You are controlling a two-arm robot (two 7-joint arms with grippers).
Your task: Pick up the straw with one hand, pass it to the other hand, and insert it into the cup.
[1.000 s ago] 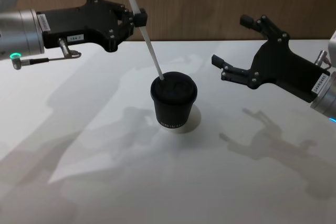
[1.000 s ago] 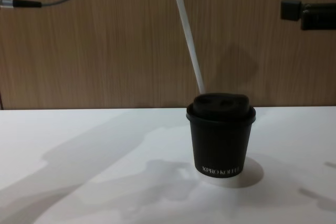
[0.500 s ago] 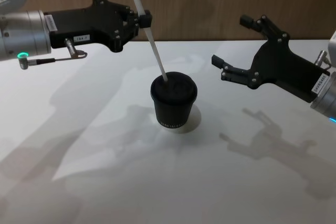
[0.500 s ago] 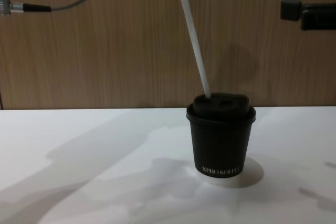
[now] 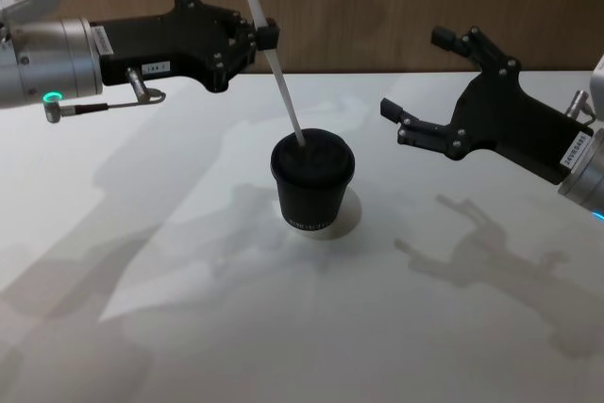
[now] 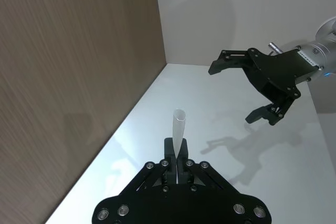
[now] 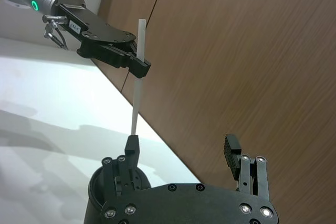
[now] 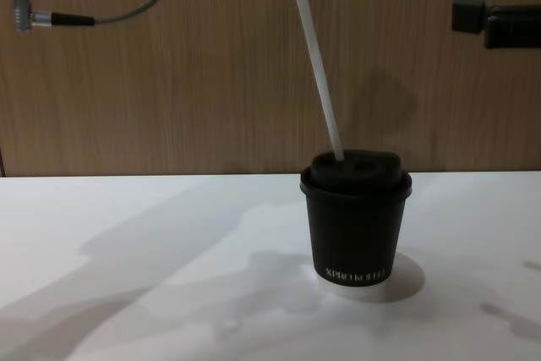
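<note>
The black cup [image 5: 312, 186] with a domed lid stands mid-table, its white lettering facing the chest view [image 8: 355, 226]. My left gripper [image 5: 264, 35] hovers up and to the cup's left, shut on the upper part of the white straw [image 5: 286, 96]. The straw slants down to the right, and its lower tip meets the lid's top at the left side [image 8: 321, 73]. The left wrist view looks down the straw [image 6: 178, 129] held between the closed fingers of the left gripper [image 6: 177, 163]. My right gripper [image 5: 412, 71] hangs open and holds nothing, to the right of the cup and above the table.
The white table [image 5: 189, 309] ends at a wooden wall [image 8: 169, 82] close behind the cup. A grey cable with a metal plug [image 5: 104, 106] dangles under the left wrist. Open tabletop lies in front of the cup and to both sides.
My left gripper has moved to the right with the straw. The straw's lower tip has slid from the lid's left edge onto its top. The right arm has not moved.
</note>
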